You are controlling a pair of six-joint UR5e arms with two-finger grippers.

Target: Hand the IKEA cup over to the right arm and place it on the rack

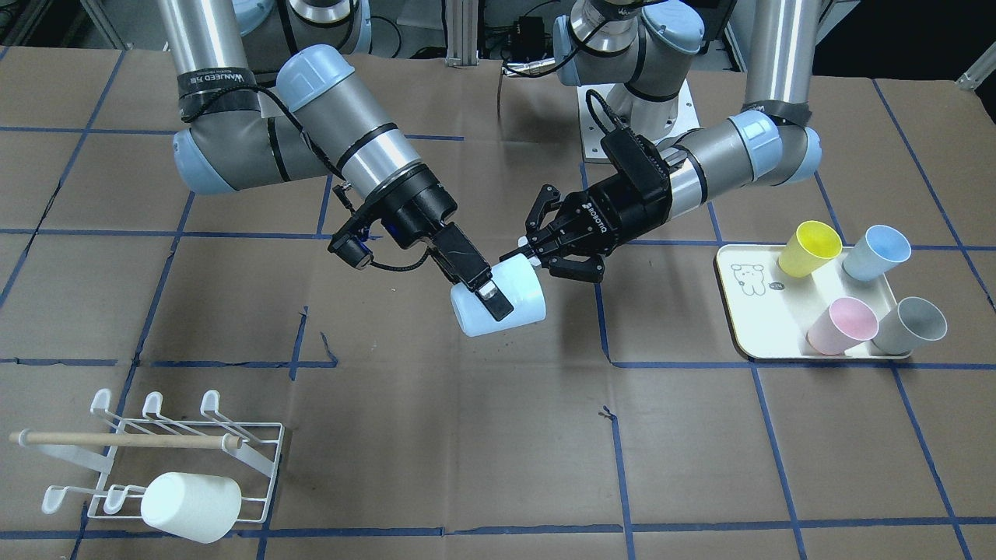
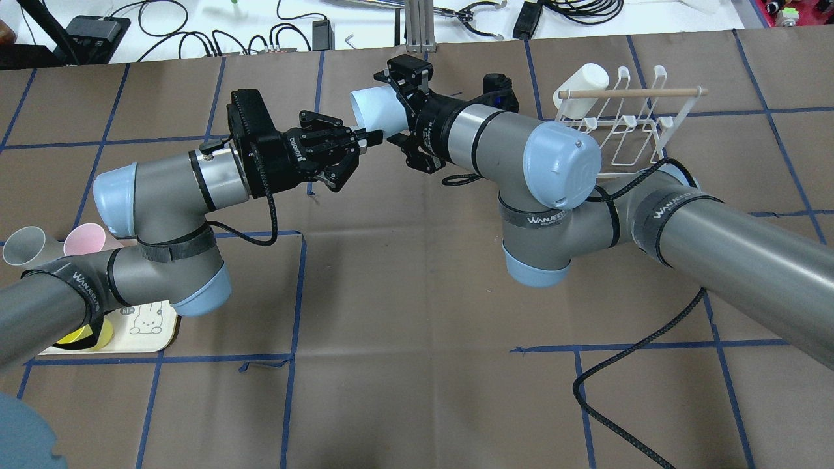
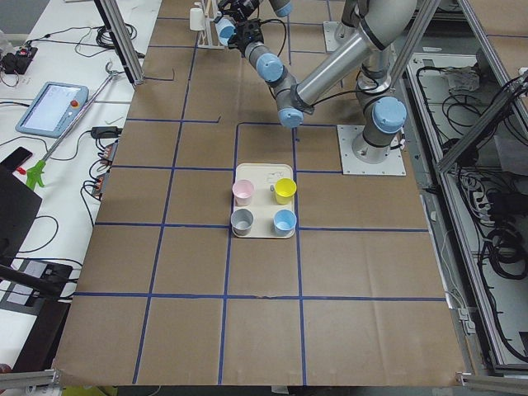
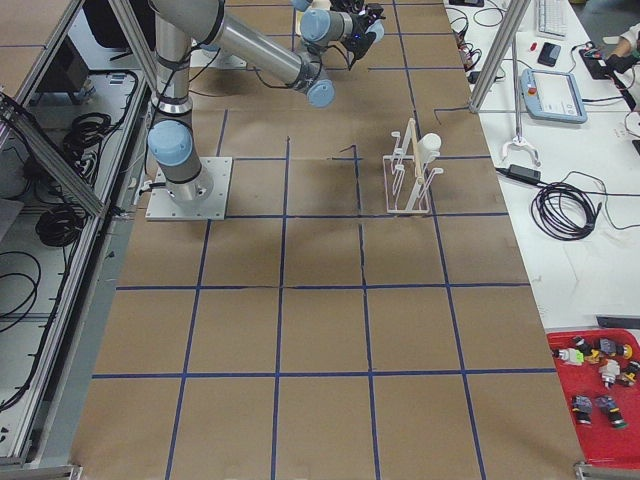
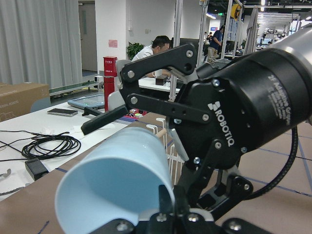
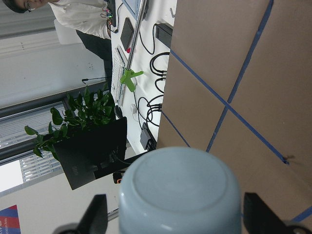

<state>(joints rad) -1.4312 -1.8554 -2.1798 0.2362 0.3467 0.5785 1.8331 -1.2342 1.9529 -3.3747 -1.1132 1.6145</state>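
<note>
A pale blue cup [image 5: 117,185] fills the lower left, lying on its side with its open mouth turned to the lower left corner. At the bottom middle, the left gripper [image 5: 171,197] pinches the cup's rim. The big black right gripper [image 5: 136,161] fills the middle and right. Its fingers are spread wide, and one long finger [image 5: 105,119] runs just above the cup. Behind the cup, white bits of the rack [image 5: 161,131] peek out. On the left, black cables [image 5: 48,146] and a phone [image 5: 62,111] lie on a white table [image 5: 29,126]. A person [image 5: 156,48] sits at a desk at the upper middle. A grey curtain [image 5: 39,39] hangs at the upper left.
</note>
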